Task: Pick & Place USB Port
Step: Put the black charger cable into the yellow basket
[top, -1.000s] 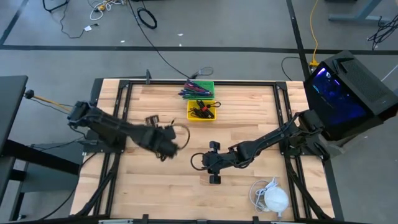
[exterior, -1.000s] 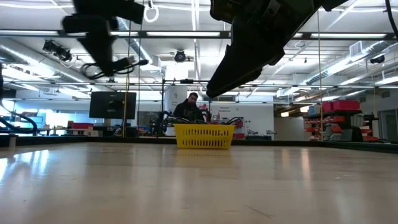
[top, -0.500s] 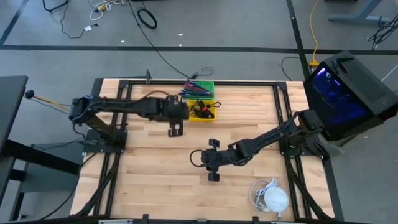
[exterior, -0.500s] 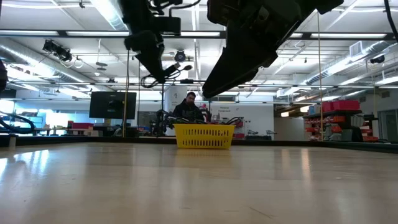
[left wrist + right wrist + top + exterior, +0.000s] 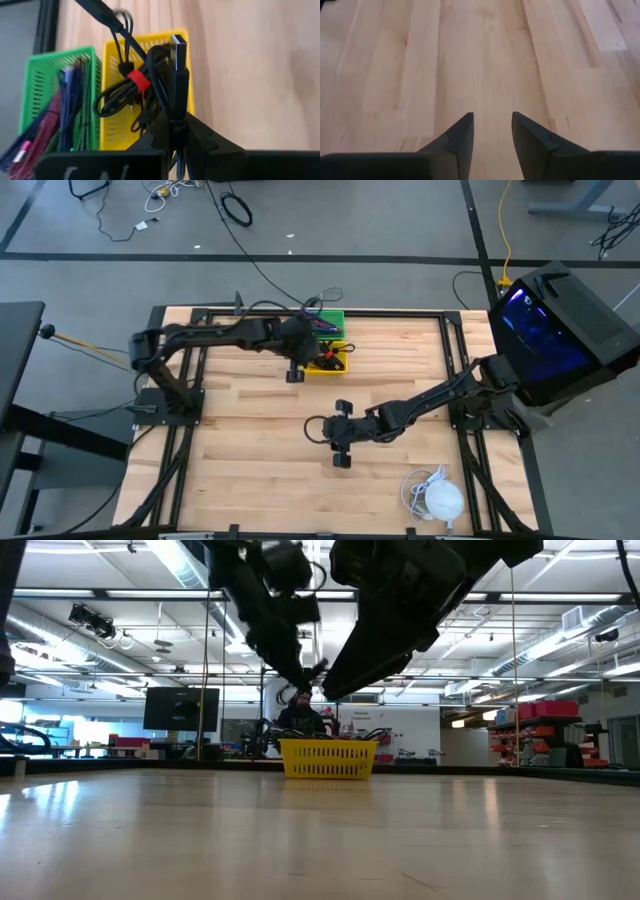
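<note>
Cable first: my left pincer (image 5: pixel 176 131) is clamped on a black USB cable (image 5: pixel 177 75), its metal plug pointing away from the wrist camera. From above, that left pincer (image 5: pixel 293 358) sits at about 12 o'clock on the desk (image 5: pixel 250 470), at the near-left edge of the yellow basket (image 5: pixel 338 366), which is touching the green basket (image 5: pixel 333 318) behind it. In the left wrist view the yellow basket (image 5: pixel 116 131) holds a coil of black cable bound with a red tie (image 5: pixel 137 81), and the green basket (image 5: pixel 37 92) beside it holds red and purple braided cables (image 5: pixel 60 112).

My right pincer (image 5: pixel 340 435) hangs over bare wood near the desk's centre, well apart from both baskets. Its wrist view shows the fingers (image 5: pixel 457 137) narrowly parted with nothing between them. A white bundle with a cord (image 5: pixel 437 498) lies at about 5 o'clock. In the low view a person (image 5: pixel 302 712) sits behind the yellow basket (image 5: pixel 328 758).
</note>
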